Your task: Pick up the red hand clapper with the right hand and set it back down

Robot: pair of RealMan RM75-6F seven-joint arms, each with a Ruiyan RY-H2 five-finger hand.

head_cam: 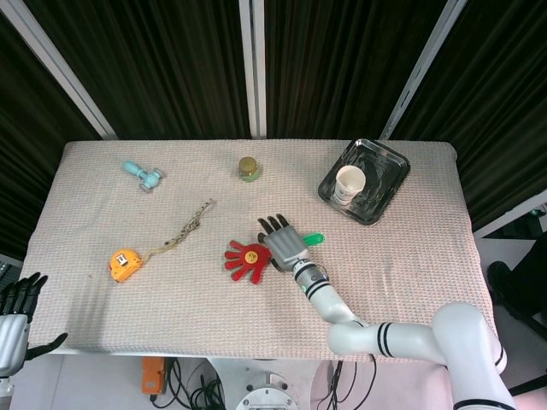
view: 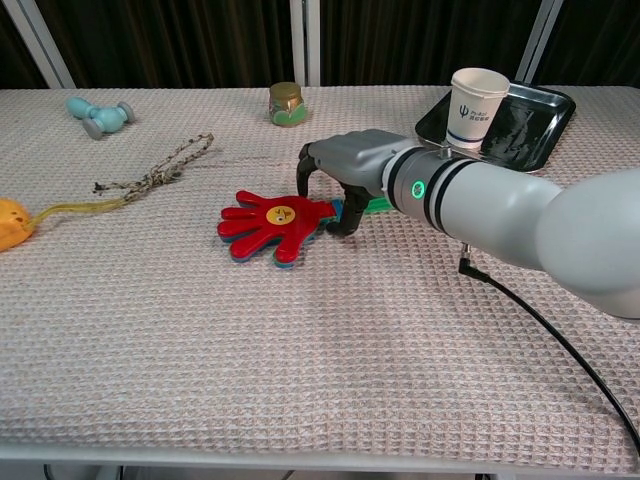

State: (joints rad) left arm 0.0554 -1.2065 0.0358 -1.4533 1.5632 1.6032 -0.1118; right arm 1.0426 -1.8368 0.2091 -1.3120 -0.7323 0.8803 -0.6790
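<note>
Two hands are in view, and only one matters for the step in hand. Nearest me, my left hand (head_cam: 15, 318) hangs off the front left corner of the table (head_cam: 410, 256), fingers spread, holding nothing, well apart from the work.

My right hand (view: 345, 170) sits over the middle of the table, fingers curled down around the neck of the red hand clapper (view: 270, 224), where the red palm meets the green handle (head_cam: 313, 239). I cannot tell from either view whether the fingers have closed on it or only cage it; the clapper lies flat on the cloth.

Long axis: the clapper runs left to right and slightly away from me, red fingers toward my left, green handle toward my right and partly hidden under the hand. I judge the grasp point correct; next comes closing, then a straight lift.

Room is good. The tape measure (head_cam: 125, 263) and the cord (head_cam: 184, 231) lie well to the left. Farther back, the jar (head_cam: 249, 168), the blue toy (head_cam: 142, 174) and the tray (head_cam: 386, 190) with its paper cup (head_cam: 349, 183) stand well apart.
</note>
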